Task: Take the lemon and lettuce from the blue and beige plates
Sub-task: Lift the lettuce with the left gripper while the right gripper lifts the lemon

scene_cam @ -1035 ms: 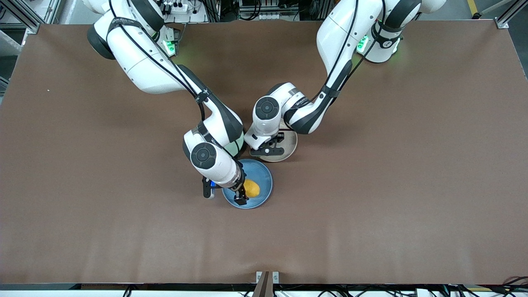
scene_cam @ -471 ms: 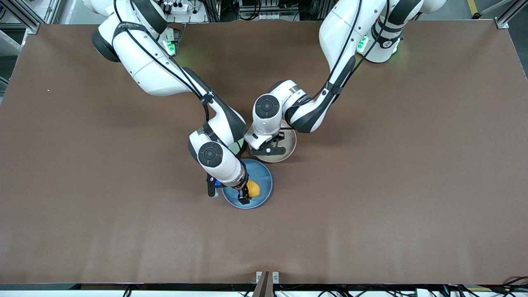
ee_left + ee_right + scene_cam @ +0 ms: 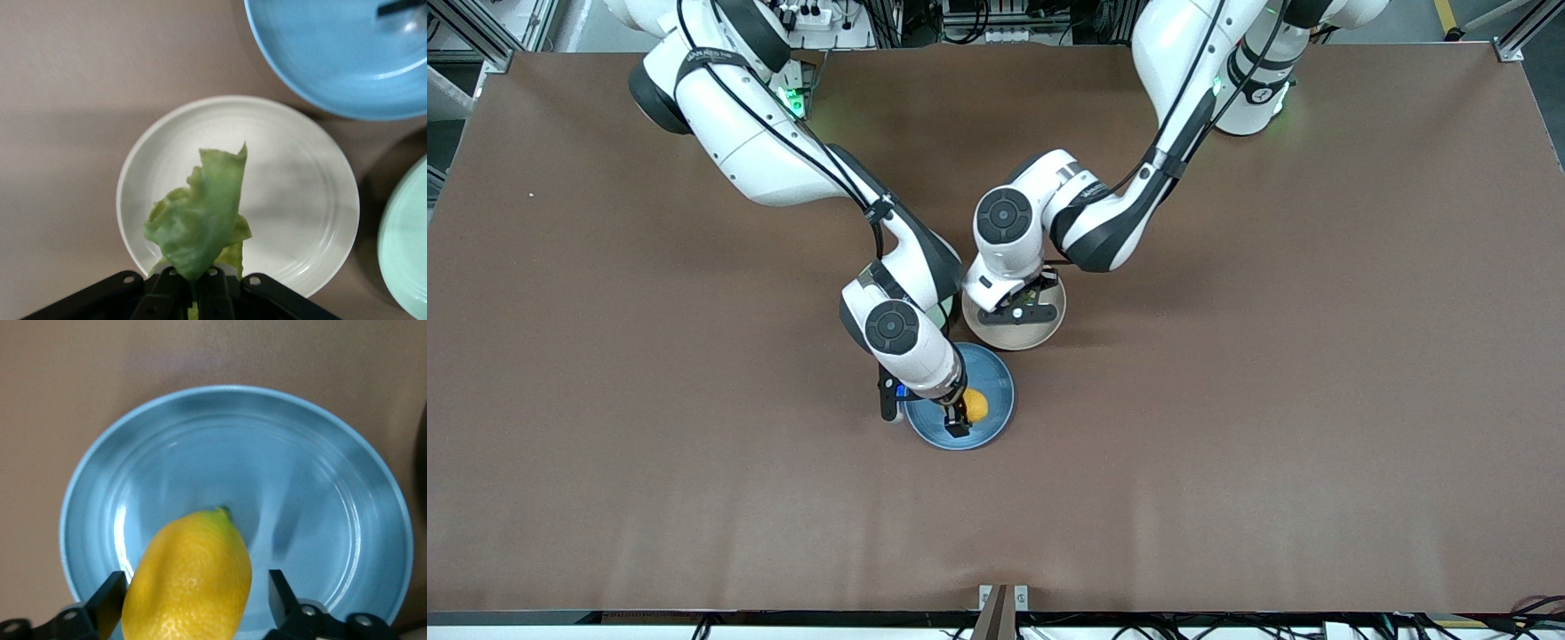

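Observation:
My left gripper (image 3: 1018,311) is over the beige plate (image 3: 1014,336). In the left wrist view it (image 3: 197,287) is shut on a green lettuce leaf (image 3: 200,220), held just above the beige plate (image 3: 300,193). My right gripper (image 3: 965,411) is low over the blue plate (image 3: 991,373). A yellow lemon (image 3: 976,406) lies on that plate. In the right wrist view the lemon (image 3: 190,580) sits between the spread fingers of my right gripper (image 3: 195,597). One finger is close against it; a narrow gap shows at the other finger (image 3: 280,593). The blue plate (image 3: 233,440) lies under it.
A pale green plate (image 3: 941,313) lies beside the beige plate, mostly under my right arm; its edge shows in the left wrist view (image 3: 407,247). The three plates sit close together at mid-table. Brown table (image 3: 1272,400) surrounds them.
My right gripper has shifted farther over the lemon, which stays in place on the blue plate. My left wrist has risen and turned a little, and more of the beige plate now shows.

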